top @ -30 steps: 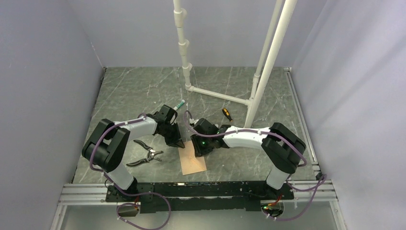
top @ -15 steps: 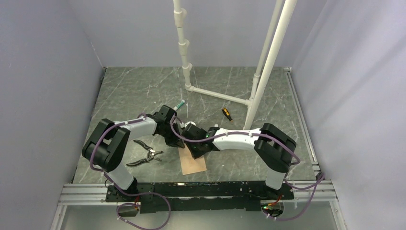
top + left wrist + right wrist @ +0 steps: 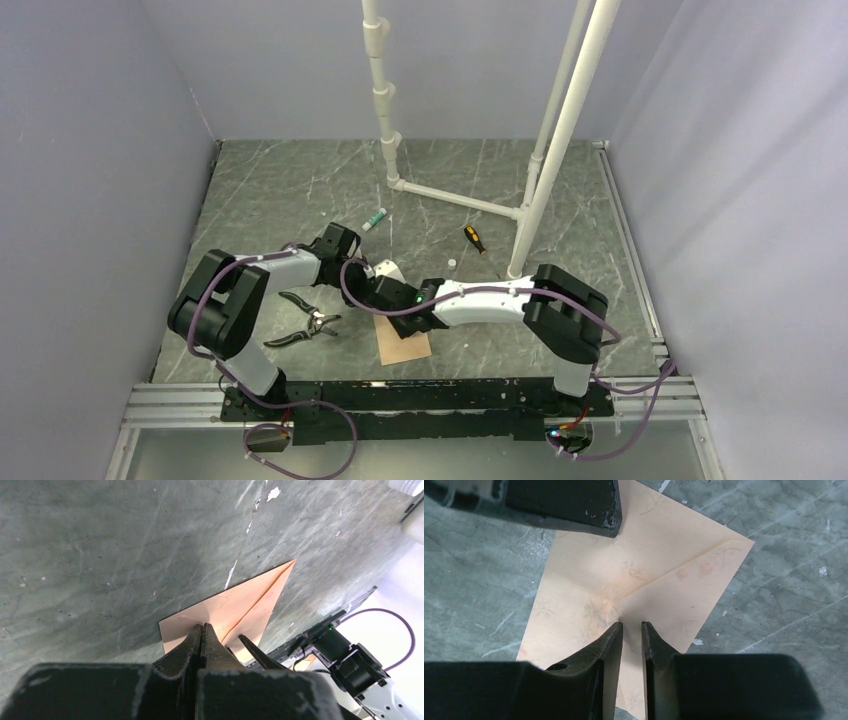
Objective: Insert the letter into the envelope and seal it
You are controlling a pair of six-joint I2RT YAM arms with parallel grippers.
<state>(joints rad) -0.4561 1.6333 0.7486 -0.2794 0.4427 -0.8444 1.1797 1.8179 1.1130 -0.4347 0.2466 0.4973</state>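
The envelope [image 3: 406,346] lies flat on the dark marble table, its far part under both grippers. In the right wrist view the envelope [image 3: 659,565] shows its triangular flap folded down along diagonal seams. My left gripper [image 3: 362,290] is shut, and its tips [image 3: 202,626] rest on the envelope's [image 3: 240,607] edge. My right gripper [image 3: 388,303] hovers over the flap point [image 3: 631,625], jaws a narrow gap apart with nothing between them. The left fingers [image 3: 574,505] show at the far edge of the envelope. The letter is not in view.
Black-handled pliers [image 3: 306,325] lie left of the envelope. A small screwdriver [image 3: 474,239] and a green-capped tube [image 3: 374,219] lie further back. A white pipe frame [image 3: 455,198] stands behind them. Grey walls close both sides.
My right gripper has turned above the envelope, close beside the left gripper. The left gripper has hardly moved. The envelope has stayed put.
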